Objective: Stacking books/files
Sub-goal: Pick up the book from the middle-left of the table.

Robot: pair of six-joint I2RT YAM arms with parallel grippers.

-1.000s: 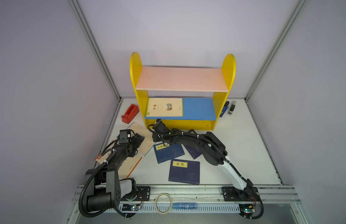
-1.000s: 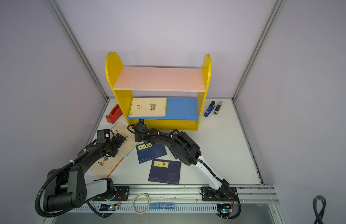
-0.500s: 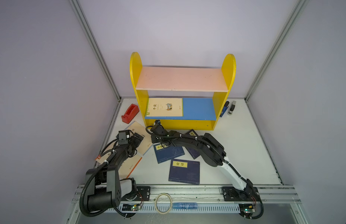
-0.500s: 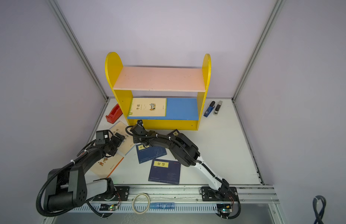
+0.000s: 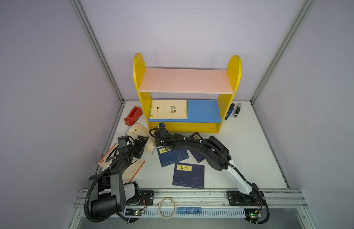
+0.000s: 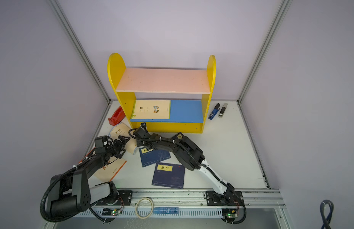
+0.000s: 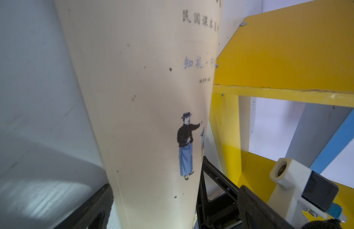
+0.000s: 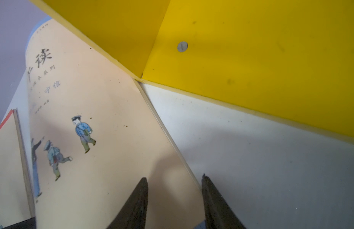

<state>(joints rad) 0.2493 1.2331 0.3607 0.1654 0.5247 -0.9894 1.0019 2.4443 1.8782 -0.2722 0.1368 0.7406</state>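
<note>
Nearest the front edge of the table [image 5: 241,148], about midway along, a navy book [image 5: 189,175] lies flat; its yellow label reads 论语. Toward the front-left corner a cream book with an orange edge [image 6: 110,169] lies under the left arm, its title mostly hidden. Just beyond the first, a second navy book [image 5: 173,158] runs under the right arm, its label half covered.

Next comes the work itself. A bowed cream book [image 5: 135,130] arches up off the table in front of the left foot of the yellow shelf unit [image 5: 184,126]. The left pincer [image 5: 142,138] gapes wide, with the arched cover between its jaws; its wrist view reads 民国课本 and 知礼 there. The right pincer [image 8: 174,178] is about half open, its jaws astride the book's long edge and not gripping it; 守信 shows on the cover.

A third navy book [image 5: 196,136] peeks from behind the right arm. Farthest, a cream book [image 5: 168,109] lies on the unit's blue lower board.

The step in hand looks like picking up the bowed book for the stack. Next, the left jaws must close on the bowed book without creasing it, with the right jaws staying at its edge.
</note>
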